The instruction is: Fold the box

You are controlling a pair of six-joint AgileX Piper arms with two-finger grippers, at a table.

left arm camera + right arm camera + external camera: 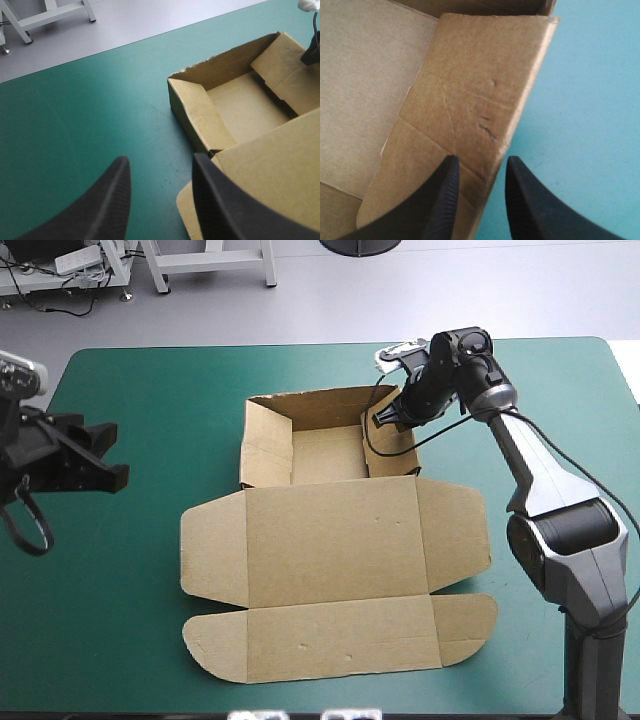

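The brown box (330, 540) lies mid-table. Its tray (325, 455) at the far side has raised walls, and the lid with its flaps is flat toward the near edge. My right gripper (383, 420) is at the tray's right wall (470, 85). It (480, 167) is open and straddles that wall, one finger over the inner face and the other outside over the cover. My left gripper (120, 452) hovers near the table's left edge, well away from the box. Its fingers are apart with nothing between them (160, 160), pointing at the tray's left wall (200, 117).
Teal-green cover (160, 390) stretches between my left gripper and the box. The table's far edge (300, 344) runs just behind the tray, with grey floor beyond. The lid's front flap (340, 640) reaches close to the near edge.
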